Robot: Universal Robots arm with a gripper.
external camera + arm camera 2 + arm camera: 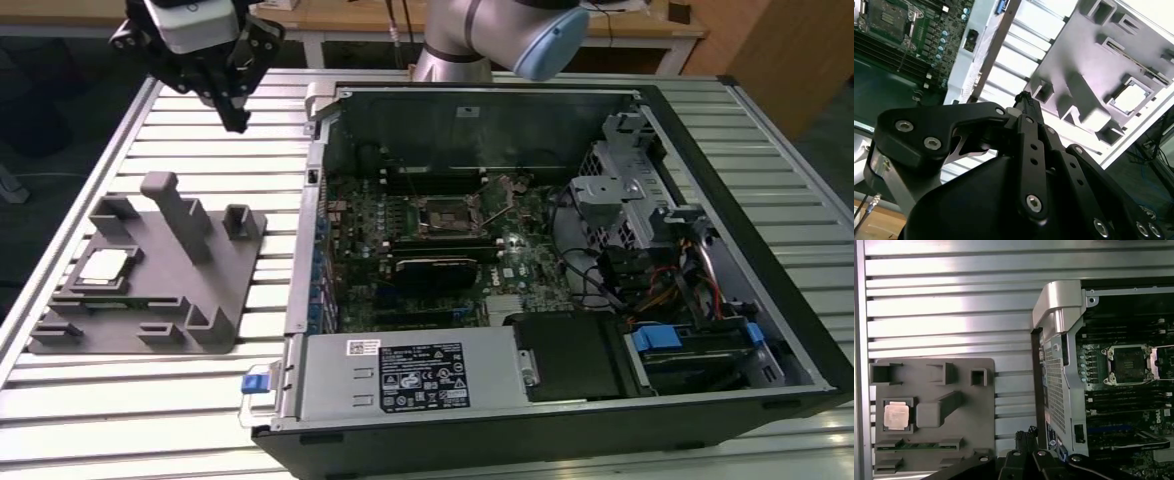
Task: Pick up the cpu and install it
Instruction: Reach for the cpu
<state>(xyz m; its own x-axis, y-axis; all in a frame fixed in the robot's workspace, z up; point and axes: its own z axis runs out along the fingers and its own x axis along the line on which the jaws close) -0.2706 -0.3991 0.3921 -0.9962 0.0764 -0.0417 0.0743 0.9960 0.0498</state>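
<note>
Cpu (107, 266): small silvery square chip, pale rim, lying flat in grey tray (235, 272) pocket.

The cpu (107, 266) is showing silver with a pale rim, the tray (230, 268) is looking plain grey, the table (134, 412) is gleaming in silvery stripes.

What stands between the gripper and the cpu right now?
A tall post on the tray rises beside the cpu, on the side toward the gripper. The cpu's top is uncovered, so from above nothing visible blocks it.
</note>
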